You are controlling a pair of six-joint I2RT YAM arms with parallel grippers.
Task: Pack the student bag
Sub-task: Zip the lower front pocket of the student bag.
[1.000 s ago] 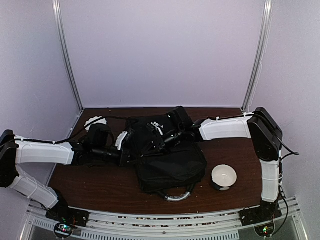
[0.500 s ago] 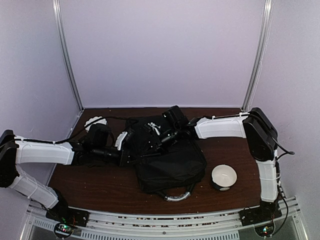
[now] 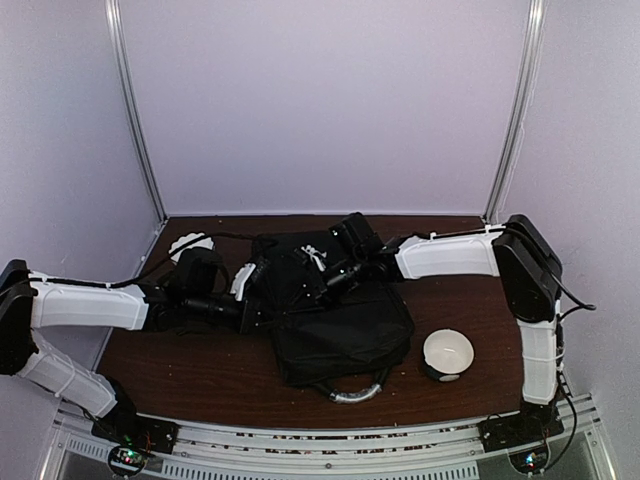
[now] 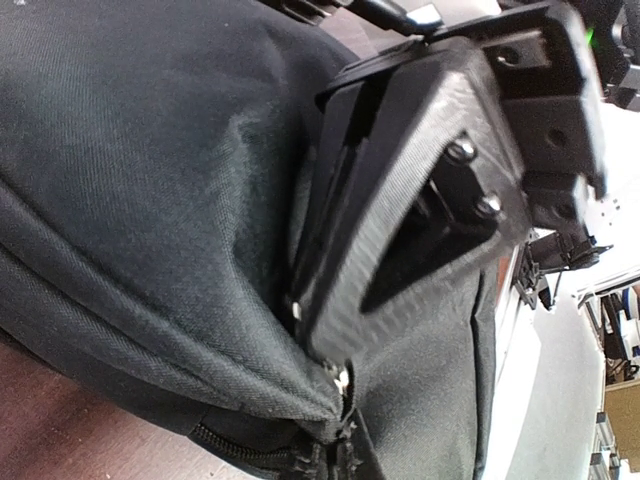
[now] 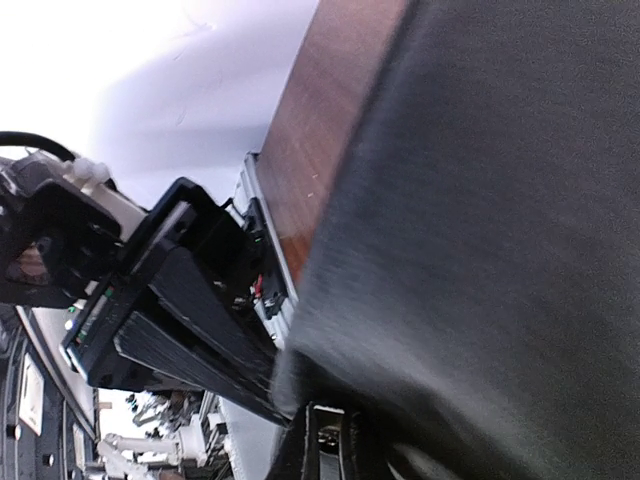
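The student bag (image 3: 345, 335), a large black fabric backpack, lies flat mid-table with its grey-trimmed handle (image 3: 352, 394) toward the near edge. My left gripper (image 3: 262, 302) is at the bag's left upper edge. In the left wrist view it (image 4: 335, 368) is shut, pinching a fold of the bag's fabric (image 4: 150, 200) just above a zipper (image 4: 250, 450). My right gripper (image 3: 332, 276) is on the bag's top part. In the right wrist view its jaws (image 5: 335, 448) stand close together under draped bag fabric (image 5: 500, 250), apparently pinching it.
A round bowl, white inside and dark outside (image 3: 447, 353), stands on the brown table (image 3: 200, 370) right of the bag. A small white object (image 3: 188, 245) lies at the far left behind my left arm. Walls close in the back and sides.
My right gripper shifted left over the bag's top half a second ago and has now moved back slightly right. My left gripper and the bag have barely moved.
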